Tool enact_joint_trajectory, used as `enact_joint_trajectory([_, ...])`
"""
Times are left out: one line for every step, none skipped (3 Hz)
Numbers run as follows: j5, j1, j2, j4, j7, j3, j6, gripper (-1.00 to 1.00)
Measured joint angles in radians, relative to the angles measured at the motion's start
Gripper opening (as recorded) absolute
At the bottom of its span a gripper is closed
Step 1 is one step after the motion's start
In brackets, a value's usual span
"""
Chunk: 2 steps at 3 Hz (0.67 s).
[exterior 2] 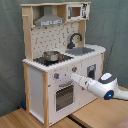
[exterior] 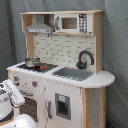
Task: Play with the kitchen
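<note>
The kitchen is a tall white and light-wood toy with a tile-patterned back, a grey hood, a black faucet, a sink and a metal pot on the stove. In the second exterior view the kitchen shows two knobs above the oven door. My gripper reaches in from the second exterior view's right, its tip at the front panel just below the right knob. In the first exterior view my gripper is low on the left, in front of the oven.
The kitchen stands on a wooden table before a grey curtain. A toy microwave sits on the top shelf. A cabinet door with a dark inset is under the sink. My white arm spans the front right.
</note>
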Motion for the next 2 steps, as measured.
enact_joint_trajectory([0.0, -0.028, -0.003, 0.031, 0.095, 0.003, 0.009, 1.0])
enact_joint_trajectory([0.0, -0.053, -0.003, 0.051, 0.192, 0.0, 0.031, 1.0])
